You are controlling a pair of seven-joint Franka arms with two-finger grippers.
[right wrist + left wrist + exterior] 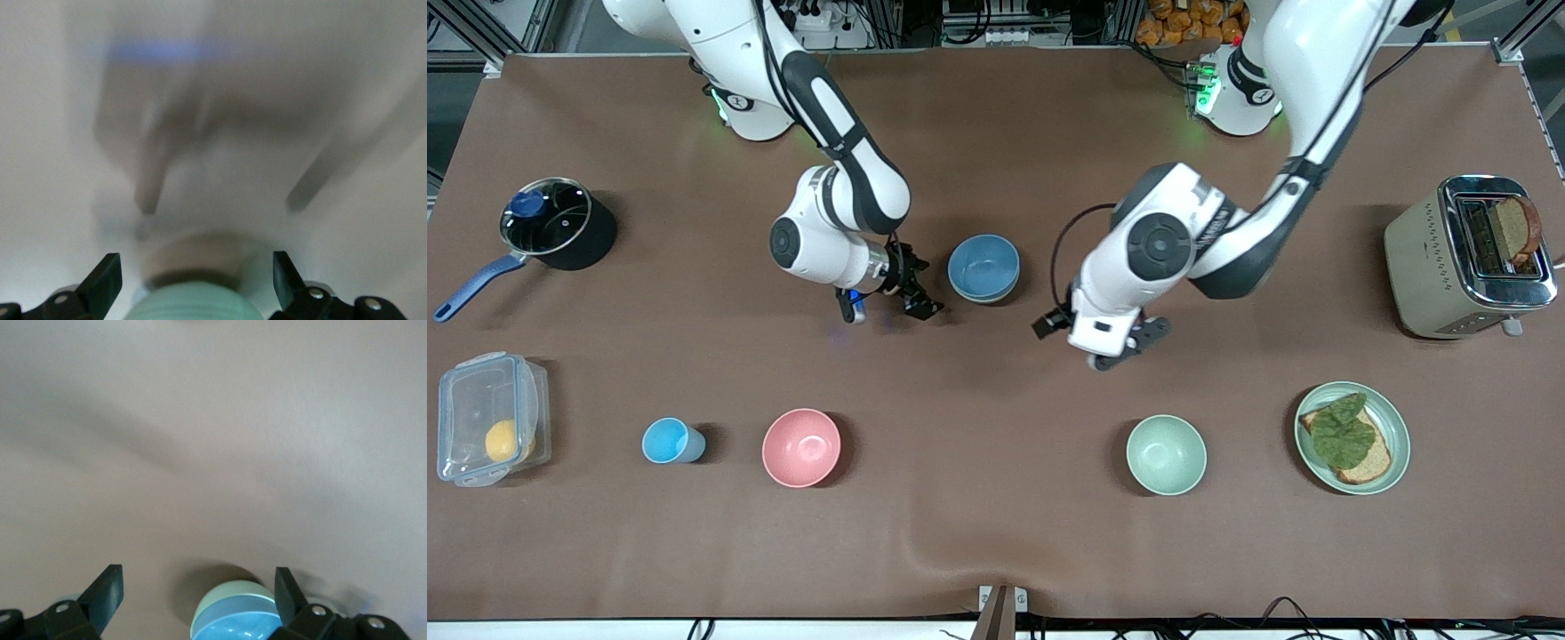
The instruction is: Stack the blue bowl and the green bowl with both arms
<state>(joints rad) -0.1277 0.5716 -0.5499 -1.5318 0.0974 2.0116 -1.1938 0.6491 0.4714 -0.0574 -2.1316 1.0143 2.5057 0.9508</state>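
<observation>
The blue bowl [983, 267] is seen sitting nested inside a pale mint-green bowl [230, 603], whose rim is showing as a thin band beneath the blue one; the stack is resting on the brown table [996, 533] between the two grippers, farther from the front camera than the row of dishes. It is shown as a round, plain, glossy medium-blue bowl with a smooth inside. A second green bowl [1166, 454], alike in shape and size, is being left alone, nearer to the front camera and toward the left arm's end, beside the green plate [1396, 427] that is carrying toast and a leaf. The right gripper [885, 307] is being held just beside the stack, toward the right arm's end, with its fingers spread and nothing between them. The left gripper [1107, 342] is being held over bare table between the stack and the lone green bowl, its fingers likewise parted and empty. A pink bowl [801, 447] and a light-blue cup [669, 441] are seen toward the right arm's end.
</observation>
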